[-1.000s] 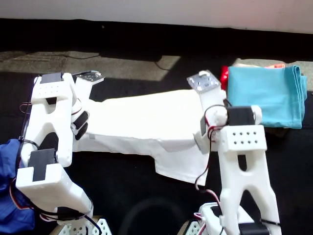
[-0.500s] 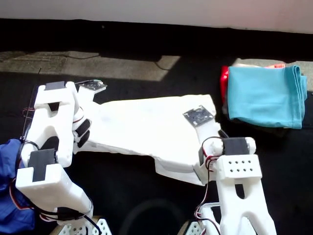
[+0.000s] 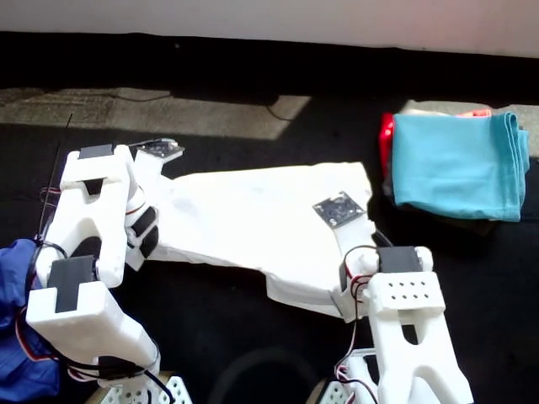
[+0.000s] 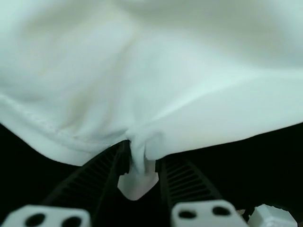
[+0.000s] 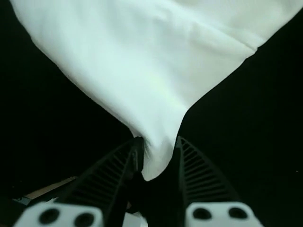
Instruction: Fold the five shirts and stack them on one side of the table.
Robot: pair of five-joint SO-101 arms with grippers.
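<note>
At the lower left edge of the high view a blue cloth (image 3: 12, 337) lies bunched beside the base of the left arm (image 3: 84, 244). That arm leans over the left end of the white shirt (image 3: 244, 219), which is spread flat across the middle of the black table (image 3: 210, 328). The shirt runs from the left arm to the right arm (image 3: 404, 328), with a flap drooping toward the lower centre of the frame. The right arm's wrist sits over the shirt's right end.

At the upper right, close beside the white shirt, a folded teal shirt (image 3: 459, 164) tops a stack. A red cloth (image 3: 386, 135) peeks out along its left side and an orange cloth (image 3: 477, 112) along its far edge.

The high view gives this layout, but the arm bodies cover both grips. The wrist views give the grips themselves.

In the left wrist view the left gripper (image 4: 142, 161) is letting go of a pinch of the white shirt. A small tab of fabric pokes down between the ribbed fingers (image 4: 102, 172), and a stitched hem curves away at the left of the frame.

In the right wrist view the right gripper (image 5: 157, 153) is likewise letting go of the white shirt. The cloth narrows to a point between the fingers (image 5: 199, 172) and fans out toward the top of the frame over the dark table.
</note>
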